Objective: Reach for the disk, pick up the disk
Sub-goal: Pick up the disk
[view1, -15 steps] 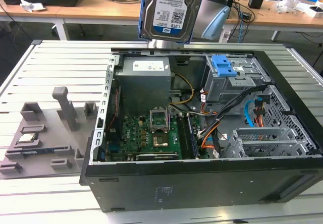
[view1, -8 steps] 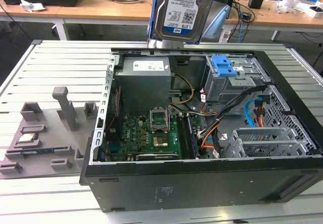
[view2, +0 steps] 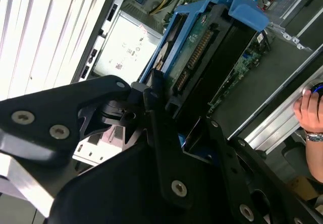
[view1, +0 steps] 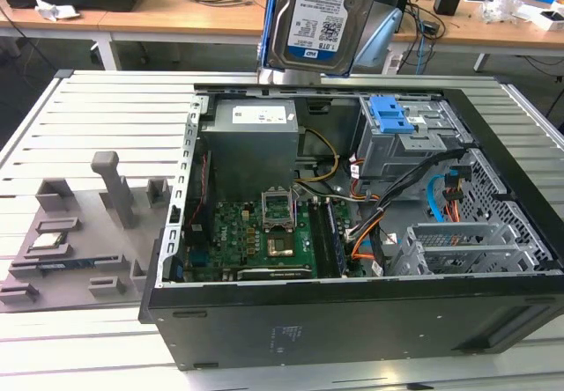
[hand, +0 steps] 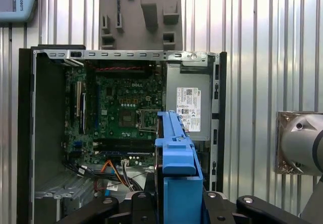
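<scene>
Looking at the exterior view, you see the disk (view1: 322,17) hanging high above the open computer case (view1: 352,320). It is well clear of the case walls, with open air all around it. Its silver face has a white-and-blue label, and a blue bracket (view1: 266,30) runs down one edge.

In the second wrist view, the gripper (view2: 181,115) has its black fingers (view2: 154,103) squeezed tight on the disk. A person's hand (view2: 309,112) is off to one side, apart from it.

In the first wrist view, the disk stands edge-on between the fingers, far above the motherboard (hand: 126,108).
</scene>
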